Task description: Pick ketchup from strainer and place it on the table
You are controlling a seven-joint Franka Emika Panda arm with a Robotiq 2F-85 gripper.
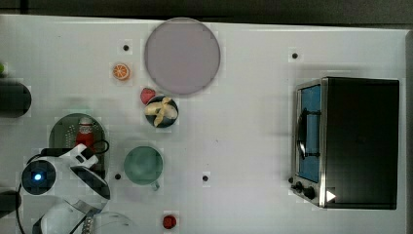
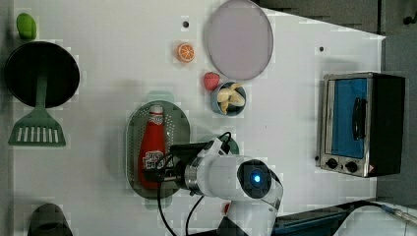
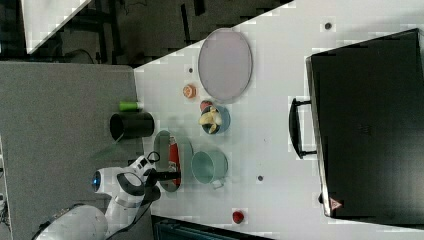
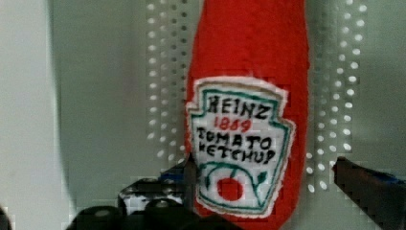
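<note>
The ketchup (image 4: 249, 96), a red bottle with a white-and-red label, lies lengthwise in the pale green perforated strainer (image 4: 105, 96). In the left view the ketchup (image 2: 151, 147) fills most of the strainer (image 2: 178, 129), white cap pointing away from the arm. My gripper (image 4: 263, 191) hangs low over the bottle's bottom end, open, with one dark finger (image 4: 153, 191) on each side and not pressing on it. The top view shows the gripper (image 1: 90, 152) partly covering the ketchup (image 1: 85, 135) in the strainer (image 1: 59, 130) on the white table (image 1: 243, 122).
A green cup (image 1: 142, 165) stands just to the top view's right of the strainer. Beyond it are a bowl of banana (image 1: 161, 111), a grey plate (image 1: 181, 56), an orange slice (image 1: 121, 71), a small red object (image 1: 169, 222) and a toaster oven (image 1: 350, 141).
</note>
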